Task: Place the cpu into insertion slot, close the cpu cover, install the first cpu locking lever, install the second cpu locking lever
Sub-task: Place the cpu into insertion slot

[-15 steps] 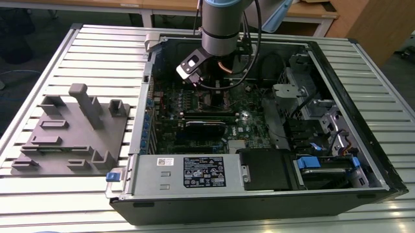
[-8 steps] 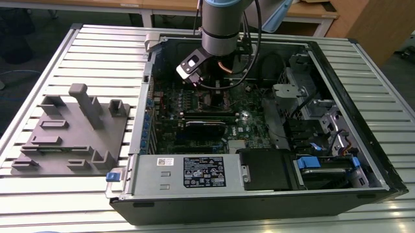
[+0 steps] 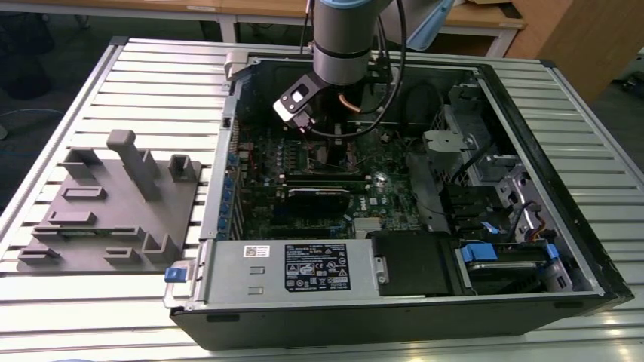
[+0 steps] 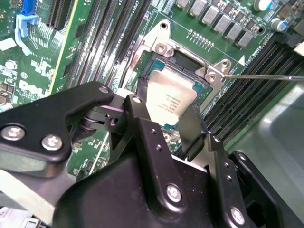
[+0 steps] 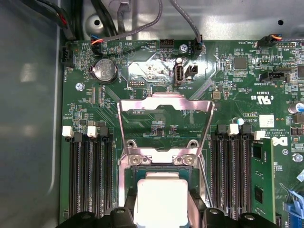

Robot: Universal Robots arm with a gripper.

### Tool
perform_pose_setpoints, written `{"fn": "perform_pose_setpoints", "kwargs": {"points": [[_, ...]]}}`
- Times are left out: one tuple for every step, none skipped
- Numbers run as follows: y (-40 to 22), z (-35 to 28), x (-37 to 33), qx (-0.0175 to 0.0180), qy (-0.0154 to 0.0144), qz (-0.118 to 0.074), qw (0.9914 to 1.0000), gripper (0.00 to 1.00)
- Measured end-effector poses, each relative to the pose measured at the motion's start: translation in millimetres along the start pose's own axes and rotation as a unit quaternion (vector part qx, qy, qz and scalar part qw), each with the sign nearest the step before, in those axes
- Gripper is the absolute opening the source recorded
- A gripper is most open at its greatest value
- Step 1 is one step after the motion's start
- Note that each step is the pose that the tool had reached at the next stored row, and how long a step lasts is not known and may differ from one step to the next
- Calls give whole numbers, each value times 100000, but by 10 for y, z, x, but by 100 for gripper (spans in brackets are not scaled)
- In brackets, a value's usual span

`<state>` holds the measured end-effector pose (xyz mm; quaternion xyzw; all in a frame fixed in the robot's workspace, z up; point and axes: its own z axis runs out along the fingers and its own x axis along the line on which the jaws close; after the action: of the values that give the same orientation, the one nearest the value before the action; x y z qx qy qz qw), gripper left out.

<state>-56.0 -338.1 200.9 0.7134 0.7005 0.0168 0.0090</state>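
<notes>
The cpu [image 4: 169,100] [image 5: 159,197], a square chip with a pale metal top, sits over the black-framed insertion slot [image 4: 184,59] [image 5: 159,167]. My gripper [image 4: 168,114] [image 5: 161,206] is shut on it, one black finger on each opposite edge. I cannot tell whether the chip is fully seated. The cpu cover [image 5: 164,102], a thin metal frame with a big cut-out, stands swung open beyond the slot, hinged at two screws. A thin locking lever [image 4: 259,76] sticks out sideways, unlatched. In the exterior view my arm [image 3: 337,45] reaches down into the open computer case [image 3: 403,313].
Black memory slots [image 5: 90,180] [image 5: 232,175] flank the socket closely. A coin battery [image 5: 105,71] and grey cables [image 5: 142,23] lie beyond the cover. The grey power supply [image 3: 297,268] fills the case's near end. A grey fixture block [image 3: 111,204] sits on the slatted table at the exterior view's left.
</notes>
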Motion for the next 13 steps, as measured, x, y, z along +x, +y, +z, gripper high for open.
{"fn": "perform_pose_setpoints", "kwargs": {"points": [[0, -5, 0, 3, -2, -1, 100000, 53], [0, -10, 0, 1, 1, 0, 100000, 53], [1, -17, 0, 2, -2, -1, 100000, 53], [1, -19, 1, -2, 6, -3, 100000, 53], [1, -19, 1, -4, 9, -4, 100000, 53], [1, -19, 1, -6, 14, -3, 100000, 53], [1, -19, 1, -2, 8, -5, 100000, 53], [1, -19, 1, -3, 9, -2, 100000, 53], [1, -20, 0, 0, 6, -1, 100000, 53], [1, -20, 0, 0, 4, -3, 100000, 51], [1, -20, 0, 0, 5, -3, 100000, 45], [1, -20, 0, -1, 5, -4, 100000, 45], [1, -20, 0, 0, 7, -3, 100000, 39]]}}
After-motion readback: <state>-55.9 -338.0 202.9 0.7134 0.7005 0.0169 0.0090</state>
